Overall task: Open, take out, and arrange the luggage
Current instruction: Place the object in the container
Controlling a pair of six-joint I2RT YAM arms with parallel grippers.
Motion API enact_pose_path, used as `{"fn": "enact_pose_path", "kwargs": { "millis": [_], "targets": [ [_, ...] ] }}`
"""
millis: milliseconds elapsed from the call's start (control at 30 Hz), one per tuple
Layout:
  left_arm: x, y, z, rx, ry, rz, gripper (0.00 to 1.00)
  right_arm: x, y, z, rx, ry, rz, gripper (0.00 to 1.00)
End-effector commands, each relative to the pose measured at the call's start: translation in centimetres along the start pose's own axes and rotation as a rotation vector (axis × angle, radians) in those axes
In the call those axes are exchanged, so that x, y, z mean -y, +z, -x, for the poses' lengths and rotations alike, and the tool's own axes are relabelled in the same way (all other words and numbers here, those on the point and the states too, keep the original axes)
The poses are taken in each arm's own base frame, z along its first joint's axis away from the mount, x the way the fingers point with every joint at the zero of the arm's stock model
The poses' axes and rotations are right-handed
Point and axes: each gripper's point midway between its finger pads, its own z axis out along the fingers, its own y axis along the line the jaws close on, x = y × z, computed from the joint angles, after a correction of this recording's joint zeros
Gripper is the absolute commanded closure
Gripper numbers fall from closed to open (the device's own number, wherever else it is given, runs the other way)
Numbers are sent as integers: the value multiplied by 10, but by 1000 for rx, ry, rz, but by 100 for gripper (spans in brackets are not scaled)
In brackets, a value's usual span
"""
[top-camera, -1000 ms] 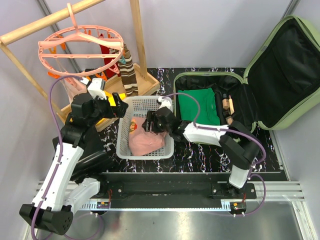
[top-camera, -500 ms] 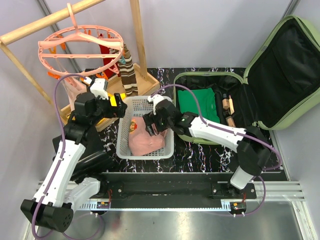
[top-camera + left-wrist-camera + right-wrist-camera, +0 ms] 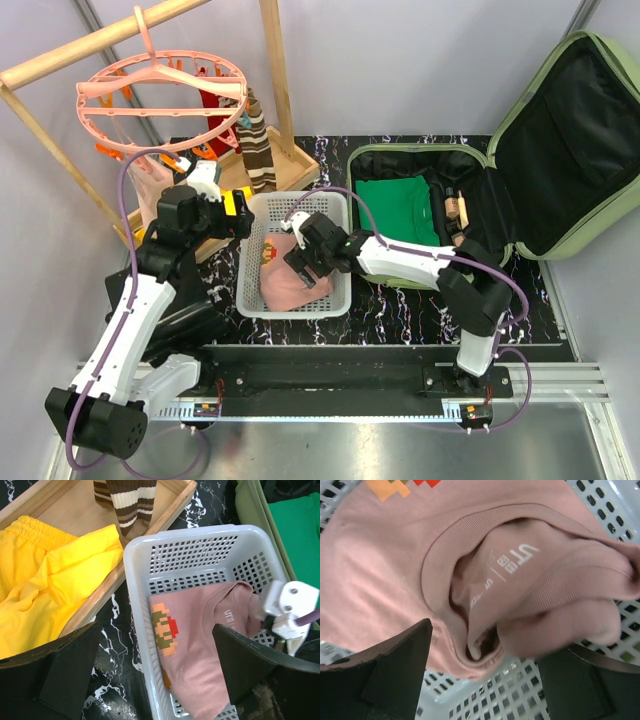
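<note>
Gripping is what is about to happen: the right end effector hangs low over the white basket with its jaws spread wide, and the pink T-shirt lies crumpled under them, held by nothing. That reads as one garment still being handled. The luggage sits open at the right of the tabletop, lid propped back, with a folded green garment and some small bottles in its base, so the unpacking looks only partly done. The left end effector is fully spread and empty, hovering at the basket's left edge near the wooden tray. Against a second ago, the right jaws have widened from a narrower gap and the shirt lies much as before in the basket, while the left jaws have stayed as wide as before
</note>
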Motion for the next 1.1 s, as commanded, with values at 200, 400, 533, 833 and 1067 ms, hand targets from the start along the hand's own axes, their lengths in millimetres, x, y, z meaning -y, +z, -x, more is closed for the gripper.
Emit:
{"fn": "enact_pose_path", "kwargs": {
  "millis": [200,400,533,833,1067],
  "targets": [
    [-6,3,11,44,35,32,1,11,22,4,-24,-82,-57,44],
    [-5,1,10,48,34,28,1,-7,-2,-2,-156,27,13,85],
    [-4,-2,11,57,39,26,1,-36,-36,10,-231,182,130,95],
    [4,-10,13,81,63,12,1,-77,-45,-30,-407,382,295,98],
    [8,-13,11,84,69,-1,1,-76,-48,-29,-381,435,280,54]
  ]
}}
